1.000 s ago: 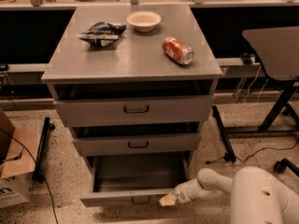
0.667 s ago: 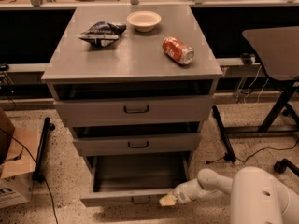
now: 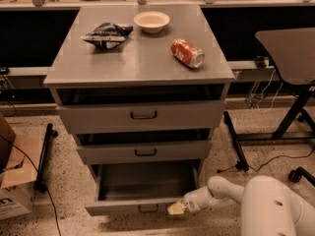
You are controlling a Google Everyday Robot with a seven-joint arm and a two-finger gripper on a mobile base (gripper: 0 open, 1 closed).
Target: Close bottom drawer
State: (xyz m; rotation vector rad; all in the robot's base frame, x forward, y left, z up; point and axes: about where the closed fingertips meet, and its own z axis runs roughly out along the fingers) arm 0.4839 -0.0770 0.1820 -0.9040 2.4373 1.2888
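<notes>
The front of the pulled-out bottom drawer (image 3: 142, 190) is partly hidden by the gripper (image 3: 176, 209), which is set against its right part. Whether the gripper is clenched or released cannot be told.

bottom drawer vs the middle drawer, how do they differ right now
The bottom drawer is pulled far out, its grey inside showing; the middle drawer is out only slightly, with a dark gap above its front. The gripper sits at the bottom drawer's front, near its right end; nothing is at the middle drawer. Both have flat grey fronts with a small black bar handle.
</notes>
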